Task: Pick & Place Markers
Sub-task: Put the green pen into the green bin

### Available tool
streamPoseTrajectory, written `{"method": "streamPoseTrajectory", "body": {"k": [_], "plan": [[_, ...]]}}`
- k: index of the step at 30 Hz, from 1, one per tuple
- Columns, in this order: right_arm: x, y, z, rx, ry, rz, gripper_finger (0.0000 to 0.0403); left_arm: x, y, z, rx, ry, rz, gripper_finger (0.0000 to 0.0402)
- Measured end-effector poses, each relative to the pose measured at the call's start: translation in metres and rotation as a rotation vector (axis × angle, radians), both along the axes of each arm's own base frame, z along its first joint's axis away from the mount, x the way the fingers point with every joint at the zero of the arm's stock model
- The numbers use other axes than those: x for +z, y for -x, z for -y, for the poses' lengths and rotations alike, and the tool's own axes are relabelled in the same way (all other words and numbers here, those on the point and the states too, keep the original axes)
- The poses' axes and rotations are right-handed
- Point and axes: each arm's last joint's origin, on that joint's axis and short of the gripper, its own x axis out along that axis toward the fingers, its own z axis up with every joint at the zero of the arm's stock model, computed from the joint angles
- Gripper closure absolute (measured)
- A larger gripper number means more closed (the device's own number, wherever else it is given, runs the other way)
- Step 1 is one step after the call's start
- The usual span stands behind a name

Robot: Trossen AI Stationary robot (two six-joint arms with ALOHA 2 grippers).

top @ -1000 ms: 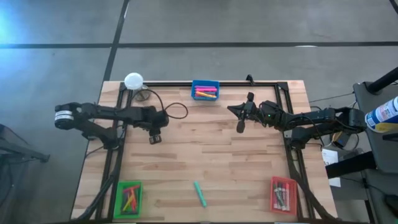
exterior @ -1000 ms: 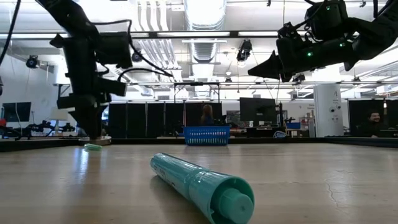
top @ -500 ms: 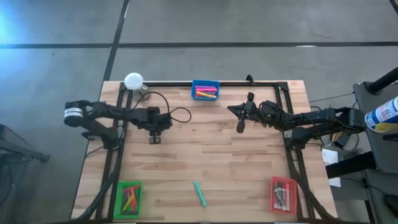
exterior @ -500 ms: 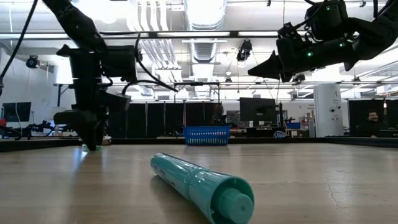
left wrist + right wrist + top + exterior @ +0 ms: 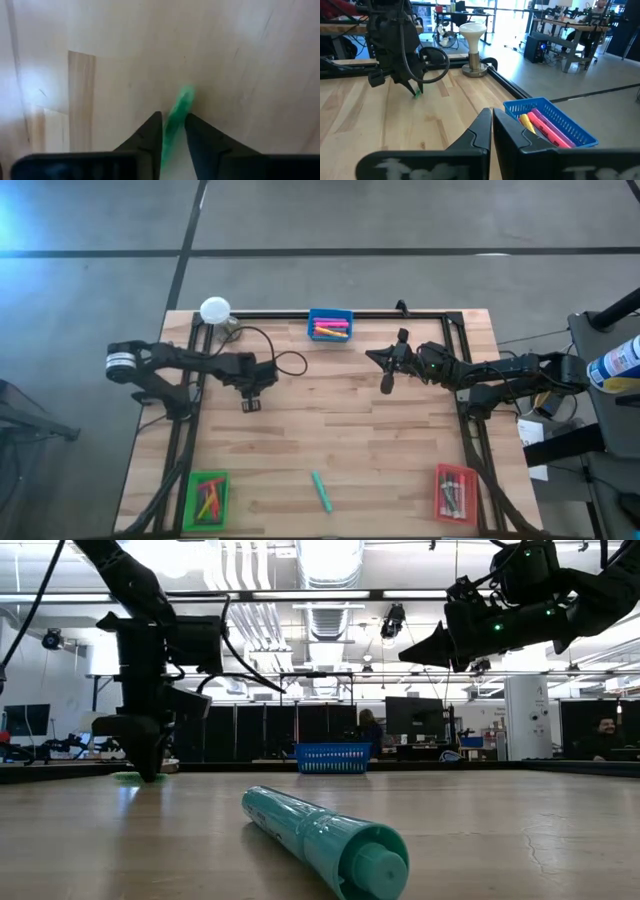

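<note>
Fingers of the left gripper (image 5: 173, 131) are narrowing around a green marker (image 5: 176, 114) lying on the table (image 5: 340, 430) between them; it is not gripped yet.

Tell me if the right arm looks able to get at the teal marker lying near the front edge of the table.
Probably yes. The teal marker lies alone on bare wood between the green tray and the red tray, nothing over it. The right tool hangs shut and empty above mid-table, though it would have to open first.

Overhead looks straight down; low camera level; both share table (image 5: 330, 440).
</note>
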Motion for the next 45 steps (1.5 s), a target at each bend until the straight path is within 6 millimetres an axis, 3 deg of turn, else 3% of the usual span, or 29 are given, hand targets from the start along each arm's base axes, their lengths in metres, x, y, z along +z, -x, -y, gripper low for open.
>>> {"method": "streamPoseTrajectory", "body": {"k": [9, 21, 28, 33, 40, 45], "plan": [[0.000, 0.000, 0.000, 0.000, 0.000, 0.000, 0.0392, 0.009, -0.008, 0.003, 0.034, 0.149, 0.057, 0.0377], [0.000, 0.000, 0.000, 0.000, 0.000, -0.001, 0.0392, 0.007, -0.007, 0.005, 0.178, 0.188, 0.078, 0.0323], [0.000, 0.000, 0.000, 0.000, -0.001, 0.000, 0.0392, 0.005, -0.005, 0.005, 0.197, 0.186, 0.073, 0.0318], [0.000, 0.000, 0.000, 0.000, -0.004, 0.001, 0.0392, 0.004, -0.003, 0.005, 0.209, 0.189, 0.052, 0.0330], [0.000, 0.000, 0.000, 0.000, -0.004, 0.000, 0.0392, -0.001, 0.005, 0.008, 0.240, 0.208, 0.009, 0.0378], [0.000, 0.000, 0.000, 0.000, -0.004, 0.001, 0.0392, 0.008, 0.001, 0.010, 0.305, 0.235, -0.002, 0.0377]]}}
